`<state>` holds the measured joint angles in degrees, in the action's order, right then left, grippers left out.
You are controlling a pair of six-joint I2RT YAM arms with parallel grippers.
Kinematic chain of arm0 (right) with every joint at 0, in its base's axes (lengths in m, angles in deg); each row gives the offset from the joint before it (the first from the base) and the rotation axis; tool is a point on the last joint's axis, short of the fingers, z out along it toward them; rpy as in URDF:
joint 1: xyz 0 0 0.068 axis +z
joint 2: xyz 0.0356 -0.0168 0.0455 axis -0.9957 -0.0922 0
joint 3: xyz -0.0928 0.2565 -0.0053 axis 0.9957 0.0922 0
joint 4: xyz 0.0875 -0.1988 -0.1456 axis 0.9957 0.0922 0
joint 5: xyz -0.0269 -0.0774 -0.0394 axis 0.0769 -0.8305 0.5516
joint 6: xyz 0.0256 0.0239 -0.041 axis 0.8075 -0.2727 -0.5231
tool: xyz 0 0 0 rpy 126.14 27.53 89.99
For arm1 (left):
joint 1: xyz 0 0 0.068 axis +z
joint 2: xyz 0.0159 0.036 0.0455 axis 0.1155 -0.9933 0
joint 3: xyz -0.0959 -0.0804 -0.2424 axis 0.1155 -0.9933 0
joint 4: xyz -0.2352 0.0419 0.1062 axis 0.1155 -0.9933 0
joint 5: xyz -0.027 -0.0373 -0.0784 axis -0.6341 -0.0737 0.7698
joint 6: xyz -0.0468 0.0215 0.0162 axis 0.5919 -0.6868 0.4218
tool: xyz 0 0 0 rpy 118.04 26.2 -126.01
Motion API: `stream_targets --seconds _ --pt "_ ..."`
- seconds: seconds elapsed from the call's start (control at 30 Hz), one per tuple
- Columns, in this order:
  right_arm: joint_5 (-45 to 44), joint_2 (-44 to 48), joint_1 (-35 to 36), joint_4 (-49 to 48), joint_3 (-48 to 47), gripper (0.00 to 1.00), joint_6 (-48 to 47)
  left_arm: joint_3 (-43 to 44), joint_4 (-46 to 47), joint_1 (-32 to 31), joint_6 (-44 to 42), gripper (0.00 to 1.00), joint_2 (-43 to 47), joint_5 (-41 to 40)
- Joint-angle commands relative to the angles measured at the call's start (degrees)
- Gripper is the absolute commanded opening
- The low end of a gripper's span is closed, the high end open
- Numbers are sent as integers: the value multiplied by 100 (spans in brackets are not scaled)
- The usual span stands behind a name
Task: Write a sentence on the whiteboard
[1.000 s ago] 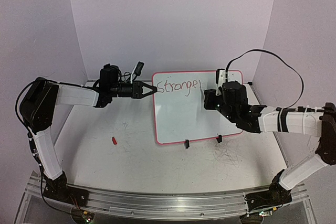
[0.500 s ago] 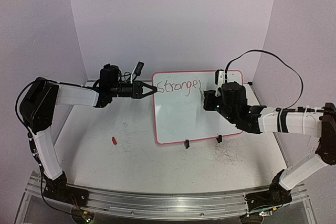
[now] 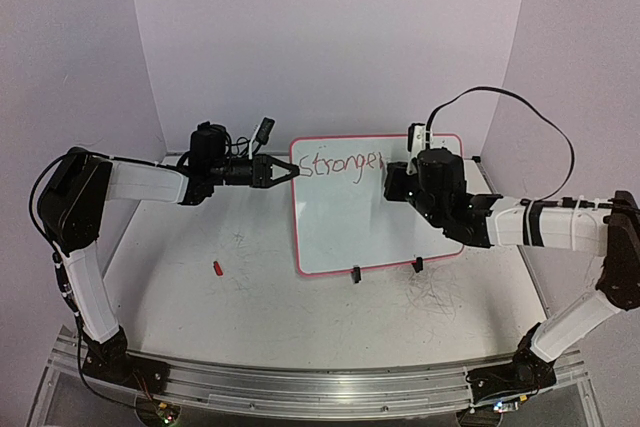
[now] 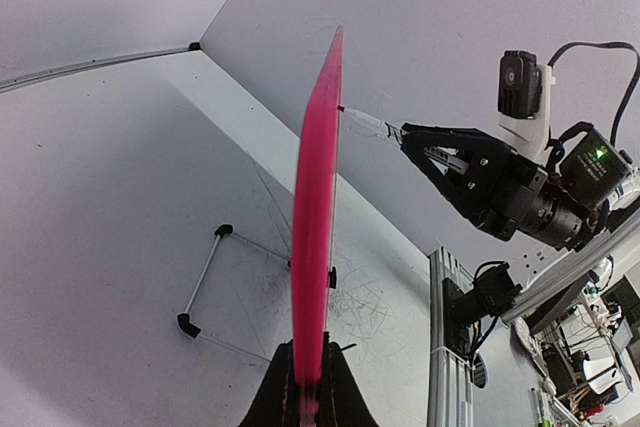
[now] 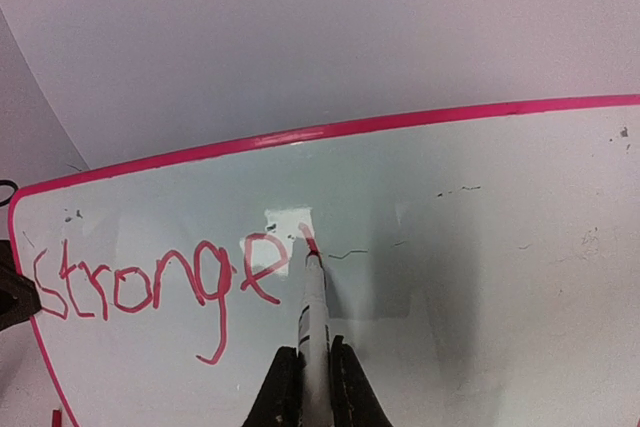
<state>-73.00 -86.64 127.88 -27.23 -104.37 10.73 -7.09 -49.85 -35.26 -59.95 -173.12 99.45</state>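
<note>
The whiteboard [image 3: 375, 217], white with a pink rim, stands propped near the back of the table. My left gripper [image 3: 293, 171] is shut on its left edge; in the left wrist view the board [image 4: 318, 197] is edge-on, rising from between the fingers of my left gripper [image 4: 305, 387]. The sentence [image 5: 150, 287] reads "Stronge" plus a fresh short stroke in red along the top of the board. My right gripper [image 5: 313, 377] is shut on a white marker [image 5: 316, 317], whose red tip touches the board at that stroke. Seen from above, the right gripper [image 3: 393, 183] sits just right of the sentence [image 3: 340, 164].
A small red cap [image 3: 217, 268] lies on the tabletop to the left of the board. Two black clip feet [image 3: 355, 273] hold the board's lower edge. A wire stand [image 4: 205, 282] sits behind the board. Grey scribbles [image 3: 430, 297] mark the table near the right arm.
The right arm has shifted up and back a little, drawing the marker tip upward into a new stroke after the "e". The left arm and the board have not moved.
</note>
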Motion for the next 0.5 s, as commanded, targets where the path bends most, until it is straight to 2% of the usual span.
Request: stream_targets --seconds 0.0,0.23,0.47 --pt "-354 -101 -56 -40 -212 0 23 22 62 -205 -101 0 139 170" --pt "-315 39 -122 -62 -194 0 34 11 62 -205 -107 0 150 158" --pt "52 1087 -146 -125 313 0 -391 -6 62 -205 -141 0 178 117"
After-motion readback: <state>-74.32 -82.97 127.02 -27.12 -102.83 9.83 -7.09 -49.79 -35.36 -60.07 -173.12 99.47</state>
